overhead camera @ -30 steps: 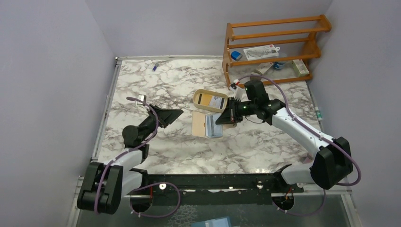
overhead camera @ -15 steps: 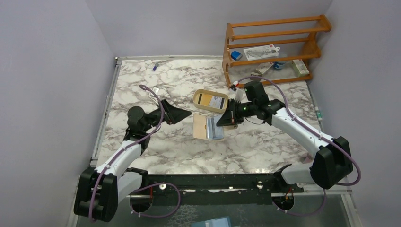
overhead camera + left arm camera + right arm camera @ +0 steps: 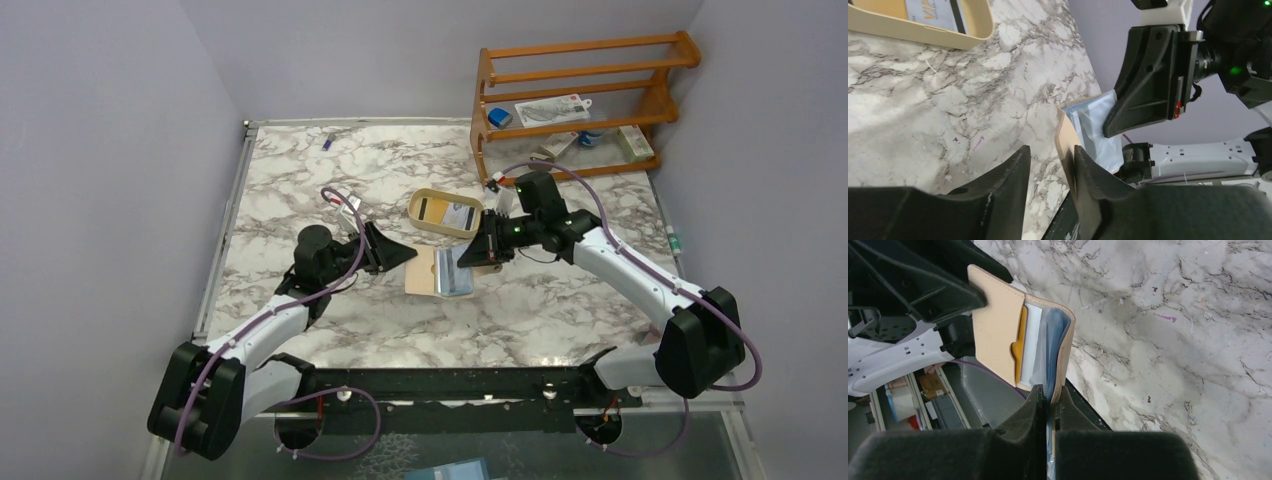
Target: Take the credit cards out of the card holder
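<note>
The card holder (image 3: 438, 270) is a beige-tan wallet hanging open above the marble table. My right gripper (image 3: 1050, 392) is shut on its right half, where the pale blue lining shows. A yellow-orange card (image 3: 1019, 342) and a white card (image 3: 1031, 340) stick out of the pocket in its left flap. My left gripper (image 3: 1052, 152) has come in from the left. Its jaws stand apart around the edge of that tan flap (image 3: 1066, 145). The flap lies against the right finger, with a gap to the left finger. In the top view the left gripper (image 3: 408, 256) meets the holder's left edge.
An oval tan tray (image 3: 415, 205) just behind the holder has a couple of cards lying in it. A wooden rack (image 3: 580, 100) with small items stands at the back right. A small blue object (image 3: 327, 141) lies at the far left of the table.
My left arm has moved a little right and down to the holder's flap from close beside it, and its jaws have narrowed. The right gripper has kept its hold, shifting only slightly.
</note>
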You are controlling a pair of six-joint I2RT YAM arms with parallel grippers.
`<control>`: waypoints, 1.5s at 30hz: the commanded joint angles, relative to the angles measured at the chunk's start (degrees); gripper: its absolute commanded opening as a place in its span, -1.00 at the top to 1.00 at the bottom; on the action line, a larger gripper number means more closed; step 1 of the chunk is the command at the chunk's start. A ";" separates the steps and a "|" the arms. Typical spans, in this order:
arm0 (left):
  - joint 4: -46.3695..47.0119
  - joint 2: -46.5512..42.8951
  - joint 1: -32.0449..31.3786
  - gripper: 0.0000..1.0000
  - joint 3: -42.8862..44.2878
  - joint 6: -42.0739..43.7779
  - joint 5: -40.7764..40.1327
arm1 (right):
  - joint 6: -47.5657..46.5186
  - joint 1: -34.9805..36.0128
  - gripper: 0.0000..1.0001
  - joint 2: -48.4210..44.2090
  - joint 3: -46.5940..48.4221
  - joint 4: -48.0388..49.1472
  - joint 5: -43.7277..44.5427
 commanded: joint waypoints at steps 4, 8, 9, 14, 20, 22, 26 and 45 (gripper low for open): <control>1.11 2.92 -0.12 0.34 1.24 0.54 -5.71 | 0.18 -0.33 0.99 -0.91 -0.62 1.13 -2.81; 2.33 4.01 -0.12 0.34 2.33 0.11 -5.88 | 0.06 -0.34 0.99 -0.92 -1.00 1.26 -3.24; 2.94 4.45 -0.08 0.35 2.50 -0.14 -5.64 | 0.07 -0.34 0.99 -0.92 -1.12 1.47 -3.40; 6.42 6.36 -0.12 0.62 2.65 -1.97 -4.22 | -0.01 -0.32 0.99 -1.03 -1.73 1.83 -3.73; 10.21 7.03 -0.12 1.00 1.32 -3.75 -1.80 | 0.24 -0.34 0.99 -1.40 -3.42 2.69 -3.05; 11.49 6.97 -0.12 1.00 0.21 -4.26 -1.12 | 0.48 -0.34 0.99 -1.49 -4.26 3.48 -2.91; 12.30 5.92 -0.12 0.34 -2.20 -5.47 -0.99 | 1.21 -0.34 0.99 -1.60 -5.51 4.99 -2.31; 18.56 -1.73 -0.12 0.31 -16.04 -12.91 -0.69 | 1.87 -0.34 0.99 0.38 -6.46 8.40 -2.25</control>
